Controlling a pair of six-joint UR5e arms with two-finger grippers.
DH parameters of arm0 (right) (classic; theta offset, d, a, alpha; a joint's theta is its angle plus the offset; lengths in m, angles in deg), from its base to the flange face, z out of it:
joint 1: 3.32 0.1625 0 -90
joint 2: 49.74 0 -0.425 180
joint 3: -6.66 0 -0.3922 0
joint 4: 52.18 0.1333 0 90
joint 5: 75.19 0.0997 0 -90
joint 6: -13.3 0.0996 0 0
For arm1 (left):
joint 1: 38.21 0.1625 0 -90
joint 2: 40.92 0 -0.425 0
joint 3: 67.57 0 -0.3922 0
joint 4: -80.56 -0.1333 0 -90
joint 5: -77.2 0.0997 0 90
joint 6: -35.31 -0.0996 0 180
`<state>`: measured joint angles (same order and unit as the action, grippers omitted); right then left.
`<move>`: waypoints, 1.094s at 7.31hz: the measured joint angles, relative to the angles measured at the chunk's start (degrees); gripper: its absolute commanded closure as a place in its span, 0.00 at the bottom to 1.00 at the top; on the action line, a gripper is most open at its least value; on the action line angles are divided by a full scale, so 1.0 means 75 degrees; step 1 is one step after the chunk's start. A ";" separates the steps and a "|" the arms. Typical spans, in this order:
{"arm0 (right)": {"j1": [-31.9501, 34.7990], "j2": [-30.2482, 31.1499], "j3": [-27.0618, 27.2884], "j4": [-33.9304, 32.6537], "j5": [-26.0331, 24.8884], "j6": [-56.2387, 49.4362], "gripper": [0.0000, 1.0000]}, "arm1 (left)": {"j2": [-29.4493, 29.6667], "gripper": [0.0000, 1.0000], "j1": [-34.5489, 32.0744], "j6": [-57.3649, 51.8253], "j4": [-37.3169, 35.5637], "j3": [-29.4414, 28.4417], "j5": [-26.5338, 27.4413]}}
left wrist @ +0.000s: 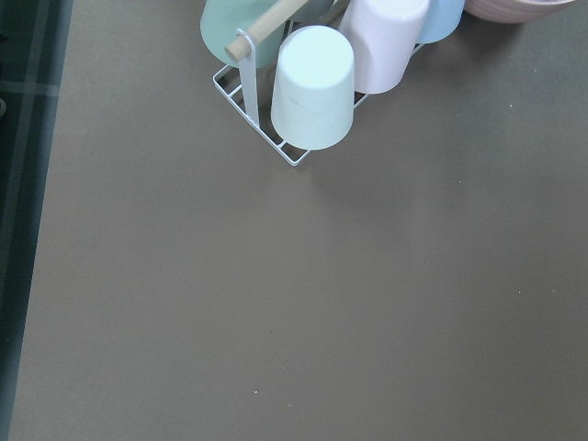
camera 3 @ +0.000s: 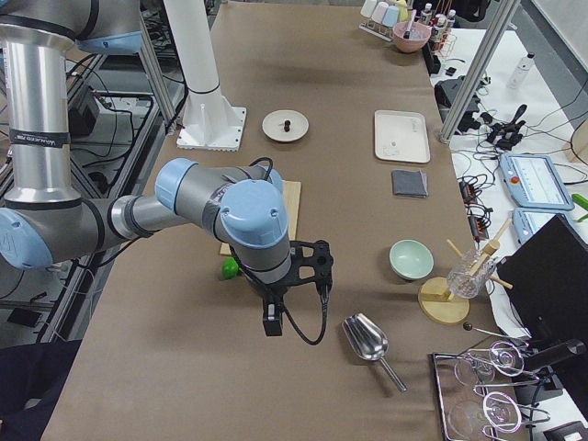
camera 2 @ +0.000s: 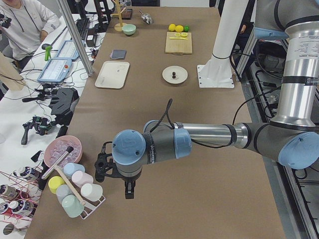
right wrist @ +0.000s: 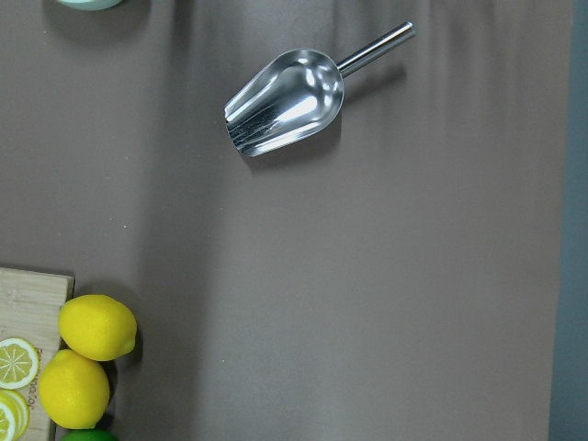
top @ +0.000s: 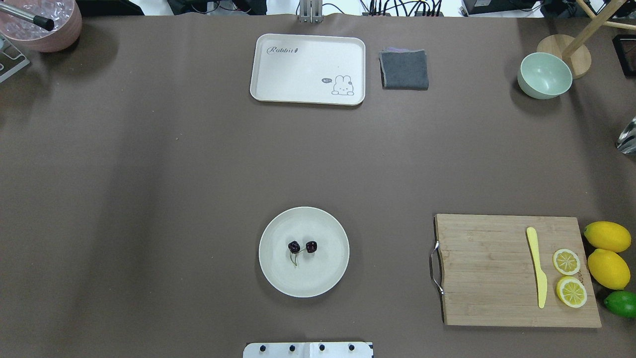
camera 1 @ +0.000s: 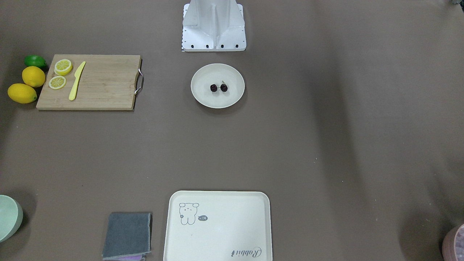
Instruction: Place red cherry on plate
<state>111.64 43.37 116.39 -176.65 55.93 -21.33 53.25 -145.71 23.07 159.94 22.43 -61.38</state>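
A rack of cups [camera 2: 75, 193] stands just beside the left claw [camera 2: 101, 172], and a pink bowl [camera 2: 60, 151] is near it. A shiny scoop [camera 3: 366, 337] lies near the right claw [camera 3: 319, 266]. A green bowl [camera 3: 411, 259] sits farther off.

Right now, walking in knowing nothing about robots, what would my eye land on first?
Probably the pair of dark cherries lying in the middle of the round white plate, near the robot's base. Next, the bright lemons beside the wooden cutting board. The left arm and right arm hang at opposite ends of the table, far from the plate.
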 measured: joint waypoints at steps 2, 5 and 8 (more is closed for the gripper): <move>0.0016 0.0035 0.0051 -0.0002 0.0001 0.0145 0.00 | -0.0053 0.02 -0.0047 -0.0026 0.0128 0.0358 0.0048; -0.0406 -0.0132 -0.0231 0.0058 0.0122 0.0589 0.00 | -0.0200 0.02 -0.0043 -0.0019 0.0474 0.0625 0.0076; -0.1072 -0.0534 -0.0893 0.0141 0.0251 0.0838 0.00 | -0.0246 0.02 0.0026 -0.0018 0.0564 0.0090 0.0095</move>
<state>103.60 39.36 109.70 -175.60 57.81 -15.04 51.41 -145.51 22.93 164.16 23.10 -60.67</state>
